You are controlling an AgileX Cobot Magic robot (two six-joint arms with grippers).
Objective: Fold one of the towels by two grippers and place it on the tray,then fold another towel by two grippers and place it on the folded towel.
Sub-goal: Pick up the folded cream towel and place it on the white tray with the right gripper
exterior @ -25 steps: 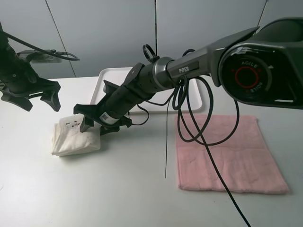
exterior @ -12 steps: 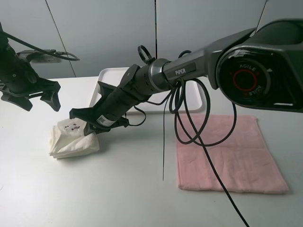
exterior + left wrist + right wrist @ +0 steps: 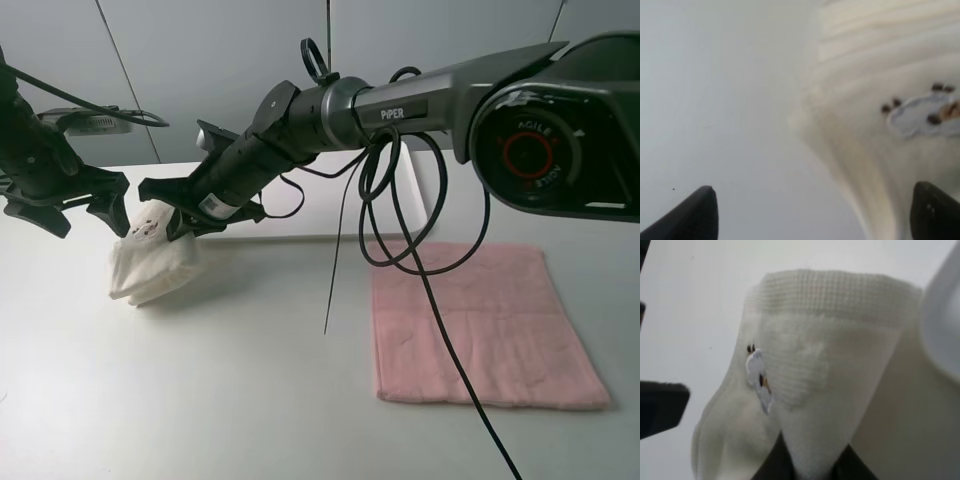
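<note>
My right gripper (image 3: pixel 810 466) was pinched shut on one edge of the folded cream towel (image 3: pixel 150 268), which hung as a limp bundle over the left side of the table (image 3: pixel 250 380). It was near the white tray (image 3: pixel 315 215) but not on it, and the left gripper (image 3: pixel 85 213) stood wide open just beside the towel, holding nothing. The cloth looked light, soft and floppy, so I judged a single pinch could let the layers sag or splay. Gripping through every layer at the folded edge, with the left jaws taking the far corner, seemed safest.
</note>
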